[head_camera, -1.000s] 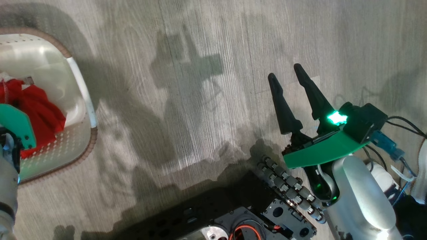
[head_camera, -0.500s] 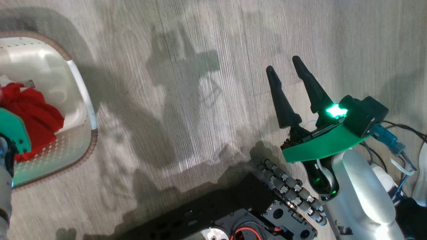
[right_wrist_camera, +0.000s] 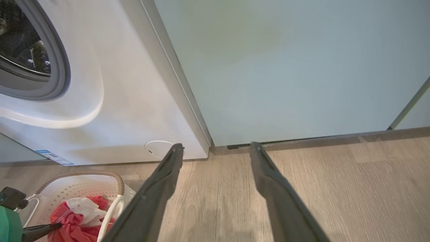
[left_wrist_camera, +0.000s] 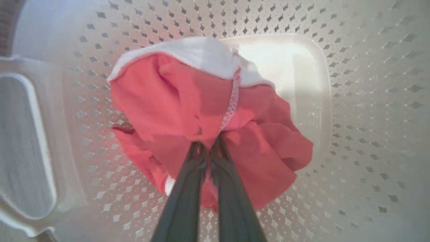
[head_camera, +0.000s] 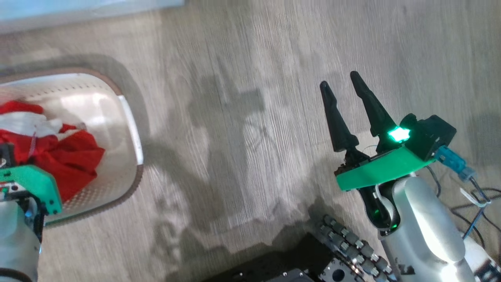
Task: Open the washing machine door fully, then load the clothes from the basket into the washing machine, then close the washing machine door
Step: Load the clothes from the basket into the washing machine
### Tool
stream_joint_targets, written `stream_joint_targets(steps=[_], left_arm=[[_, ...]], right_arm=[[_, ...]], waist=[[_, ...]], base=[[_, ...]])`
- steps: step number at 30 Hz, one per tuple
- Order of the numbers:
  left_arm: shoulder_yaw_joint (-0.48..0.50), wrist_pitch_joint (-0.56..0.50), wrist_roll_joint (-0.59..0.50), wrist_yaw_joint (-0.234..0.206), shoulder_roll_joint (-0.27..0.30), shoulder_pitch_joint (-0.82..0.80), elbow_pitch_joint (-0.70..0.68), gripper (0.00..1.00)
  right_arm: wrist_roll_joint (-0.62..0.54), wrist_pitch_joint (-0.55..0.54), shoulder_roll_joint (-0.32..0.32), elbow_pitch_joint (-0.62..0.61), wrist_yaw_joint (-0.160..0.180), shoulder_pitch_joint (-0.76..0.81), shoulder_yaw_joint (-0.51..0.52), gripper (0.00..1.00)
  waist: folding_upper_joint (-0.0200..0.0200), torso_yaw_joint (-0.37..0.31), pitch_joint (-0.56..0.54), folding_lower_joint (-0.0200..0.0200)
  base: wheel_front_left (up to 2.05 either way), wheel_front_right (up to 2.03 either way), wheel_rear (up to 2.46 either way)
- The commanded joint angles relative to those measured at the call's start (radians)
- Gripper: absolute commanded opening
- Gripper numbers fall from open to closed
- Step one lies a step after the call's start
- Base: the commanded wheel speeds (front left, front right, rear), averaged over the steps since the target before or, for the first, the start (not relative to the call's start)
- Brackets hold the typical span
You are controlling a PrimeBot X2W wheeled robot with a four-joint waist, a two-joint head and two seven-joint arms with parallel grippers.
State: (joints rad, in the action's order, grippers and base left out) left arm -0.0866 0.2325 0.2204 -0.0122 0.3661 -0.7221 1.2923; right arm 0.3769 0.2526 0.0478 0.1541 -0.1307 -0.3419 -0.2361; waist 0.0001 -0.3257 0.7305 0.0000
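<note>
We log the left gripper (left_wrist_camera: 208, 149) jaws pinching the red clothes (left_wrist_camera: 188, 101) inside the basket (left_wrist_camera: 369, 84); right gripper (head_camera: 339, 80) jaws spread above the floor (head_camera: 235, 58).

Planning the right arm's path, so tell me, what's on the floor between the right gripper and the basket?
In the head view, only bare wood floor with shadows lies between the right gripper and the basket.

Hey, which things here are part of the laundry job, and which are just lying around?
Job: red fabric clothes; cream perforated plastic basket; white front-loading washing machine; left hand gripping them.
Just there: pale teal cabinet front; wood-look floor.
</note>
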Motion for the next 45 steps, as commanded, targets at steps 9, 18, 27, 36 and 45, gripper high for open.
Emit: stream_joint_targets(steps=[9, 18, 27, 36, 45], left_arm=[[0.035, 0.029, 0.008, 0.022, 0.013, 0.087, -0.116, 0.00], [0.042, 0.029, -0.041, 0.038, -0.034, 0.159, -0.278, 0.00], [0.064, 0.029, -0.119, 0.035, -0.117, 0.282, -0.568, 0.00], [0.066, 0.029, -0.154, 0.029, -0.207, 0.384, -0.854, 0.00], [0.058, 0.029, -0.155, 0.035, -0.278, 0.529, -1.103, 0.00]], right_arm=[[-0.036, 0.009, 0.002, 0.004, 0.000, 0.042, 0.008, 1.00], [-0.066, 0.009, 0.002, 0.028, 0.000, 0.074, 0.043, 1.00], [-0.098, 0.009, 0.002, 0.054, 0.000, 0.125, 0.073, 1.00], [-0.114, 0.009, 0.002, 0.065, 0.000, 0.164, 0.104, 1.00], [-0.122, 0.009, 0.002, 0.073, 0.000, 0.201, 0.132, 1.00]], waist=[[-0.0001, 0.084, -0.160, 0.0000], [-0.0001, 0.159, -0.289, 0.0000], [-0.0001, 0.243, -0.437, 0.0000], [-0.0001, 0.294, -0.529, 0.0000], [-0.0001, 0.309, -0.618, 0.0000]], base=[[0.00, 0.00, 0.00], [0.00, 0.00, 0.00], [0.00, 0.00, 0.00], [0.00, 0.00, 0.00], [0.00, 0.00, 0.00]])
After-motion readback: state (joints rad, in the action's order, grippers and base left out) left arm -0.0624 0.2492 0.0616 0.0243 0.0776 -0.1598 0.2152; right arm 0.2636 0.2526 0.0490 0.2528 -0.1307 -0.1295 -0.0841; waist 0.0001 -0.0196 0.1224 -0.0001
